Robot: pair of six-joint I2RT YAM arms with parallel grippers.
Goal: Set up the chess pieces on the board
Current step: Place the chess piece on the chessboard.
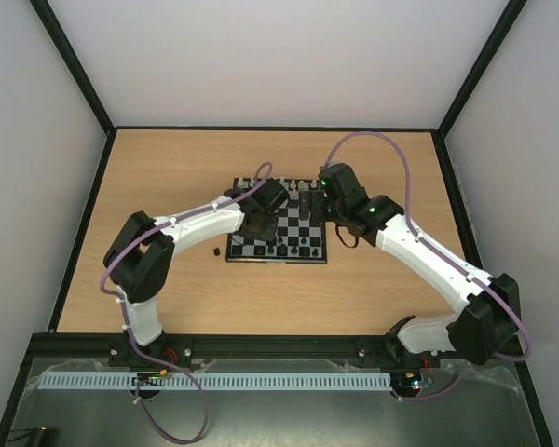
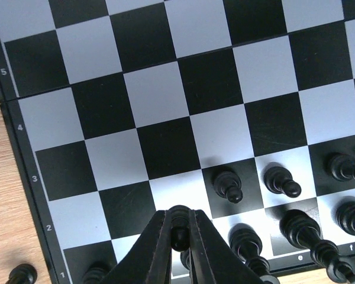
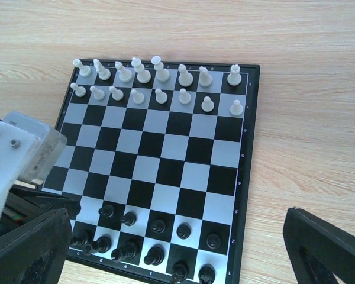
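Note:
The board lies mid-table, with white pieces filling its two far rows. Black chess pieces stand in the two near rows. My left gripper hangs over the board's near left part, shut on a black pawn. In the left wrist view the left gripper holds the pawn above the second row, beside other black pawns. One black piece lies off the board on the wood. My right gripper is above the board's right side. In its own view the right gripper is wide open and empty.
The wooden table is fenced by a dark frame with white walls behind it. The left arm's white link reaches over the board's left edge. Bare wood lies to the right of the board.

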